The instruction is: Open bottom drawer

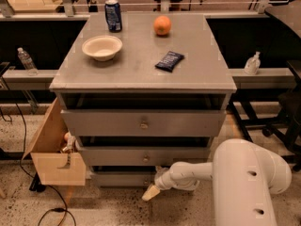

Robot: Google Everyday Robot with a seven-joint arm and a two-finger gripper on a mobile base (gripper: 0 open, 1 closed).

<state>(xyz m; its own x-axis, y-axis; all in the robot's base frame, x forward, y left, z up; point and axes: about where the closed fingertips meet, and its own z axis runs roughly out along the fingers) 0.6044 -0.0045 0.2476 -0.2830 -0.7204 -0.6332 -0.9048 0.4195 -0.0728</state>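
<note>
- Bottom drawer (120, 178) is sitting lowest in the grey table (141, 76), under two taller fronts. Its slim panel is running side to side and looking closed.
- Robot's white arm (190, 172) is lying low across the panel's middle, probably covering the knob, which is not showing.
- Hand (151, 192) is hanging near the floor with the drawer just behind and slightly above it, so any pull is going to run toward the camera.
- Whether the hand is spread or pressed together, I cannot tell.
</note>
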